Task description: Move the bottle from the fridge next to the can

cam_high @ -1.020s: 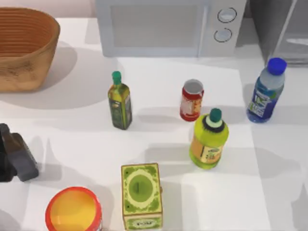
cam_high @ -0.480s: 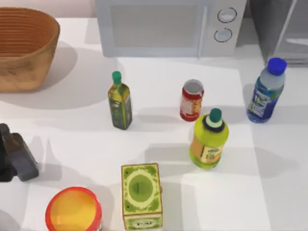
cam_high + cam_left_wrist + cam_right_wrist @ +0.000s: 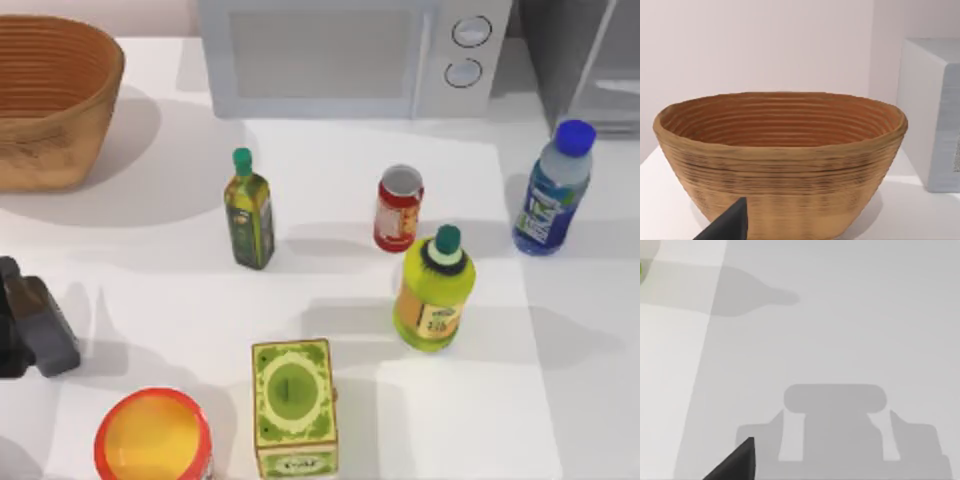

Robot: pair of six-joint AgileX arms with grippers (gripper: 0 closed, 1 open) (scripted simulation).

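Two arms, both idling. Left jaws (image 3: 35, 330) sitting parked at the bench's left edge, dark body pointing inward; can't tell whether they are open or closed. Left wrist view is facing the wicker basket (image 3: 780, 160), with one dark fingertip (image 3: 730, 225) poking in at the frame's edge. Right wrist view is looking at bare bench (image 3: 850, 330) with the arm's own shadow lying on it and one dark fingertip (image 3: 737, 462) showing; the right jaws' state can't be told either.

Bottle (image 3: 552, 190) is standing upright on the bench at the right side, just in front of the fridge (image 3: 580, 60), blue cap up, nothing gripping it. Can (image 3: 399, 208) is standing upright near the middle, well apart from the bottle, with open bench between them. Fat yellow-green bottle (image 3: 434, 290) is standing just beside the can on the near side. Dark green oil bottle (image 3: 249, 210) is standing left of the can. Microwave (image 3: 350, 55) is sitting at the back, basket (image 3: 55, 100) at back left. Green box (image 3: 292, 405) and red tub (image 3: 153, 436) are sitting at the front edge.
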